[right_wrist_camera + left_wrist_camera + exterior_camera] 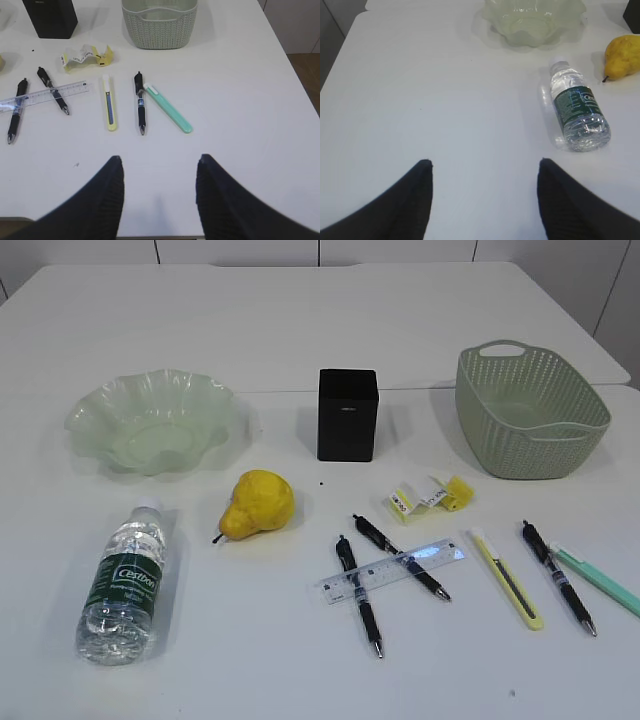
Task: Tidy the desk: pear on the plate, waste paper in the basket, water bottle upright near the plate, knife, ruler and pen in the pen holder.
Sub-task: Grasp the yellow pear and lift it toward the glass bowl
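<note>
while both arms hang back over the near edge, the desk (300,330) lies as a broad, plain white tabletop with a seam running across it behind the objects, and pale wall panels close the room beyond. seen from the exterior camera, with the pen holder (347,414) as the clock's centre, the plate (152,422) sits at nine o'clock, the basket (530,410) at three, the pear (258,503) on its side at about seven, bare on the desk. the water bottle (125,585) lies flat farther out toward eight, its white cap pointing at the plate. a crumpled yellow-and-white waste paper (428,497) rests at four o'clock. at six, the ruler (392,571) lies across two black pens (358,592); the knife (507,577), a third black pen (557,575) and a mint-green utility knife lie side by side toward five. the left gripper (485,200) has its jaws spread apart over bare white surface, holding nothing, and the right gripper (159,197) is likewise parted and empty, short of the knife.
</note>
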